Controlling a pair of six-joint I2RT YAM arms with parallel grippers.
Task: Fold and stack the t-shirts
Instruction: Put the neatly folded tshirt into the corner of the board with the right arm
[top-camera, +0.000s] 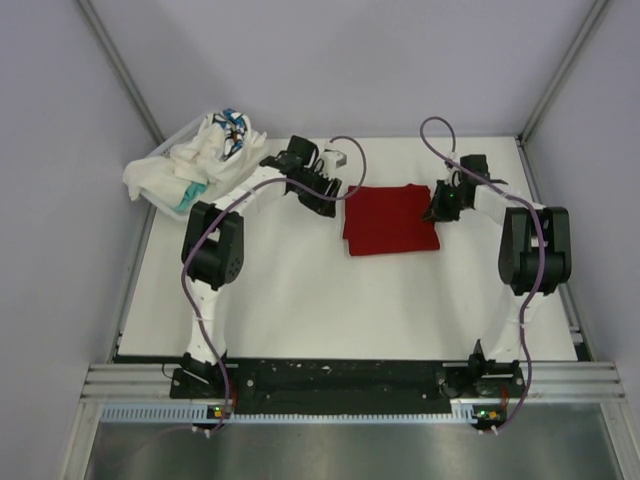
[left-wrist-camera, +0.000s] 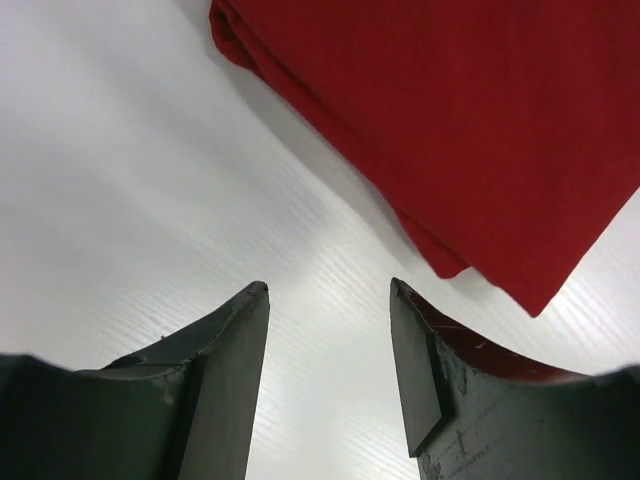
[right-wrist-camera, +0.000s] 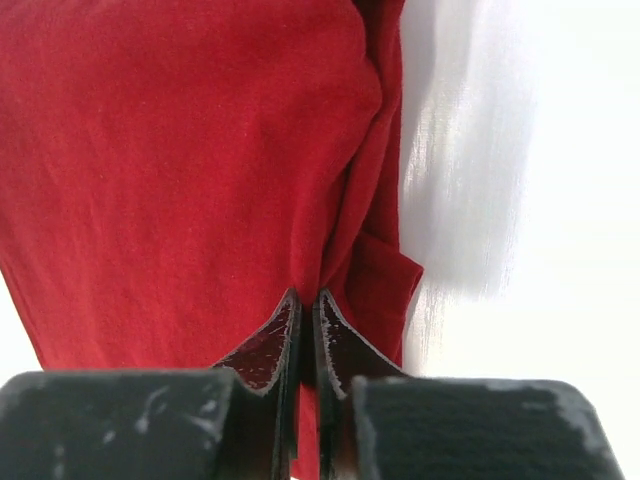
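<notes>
Right gripper (right-wrist-camera: 308, 296) pinched the edge of the red t-shirt (right-wrist-camera: 180, 150). Left gripper (left-wrist-camera: 328, 286) hung spread just beside it.

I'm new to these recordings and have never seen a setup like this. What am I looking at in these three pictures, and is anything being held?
Two robot arms are bolted at the near edge of a white table. The wide picture comes from a fixed camera above and behind them. The other two come from a camera on each wrist, looking past that arm's own fingers. A folded red t-shirt lies near the middle of the table. At the far left corner sits a heap of white clothing, apparently in a pale bin. The left gripper is open over bare table beside the shirt and holds nothing. The right gripper is shut, pinching the shirt's edge.
</notes>
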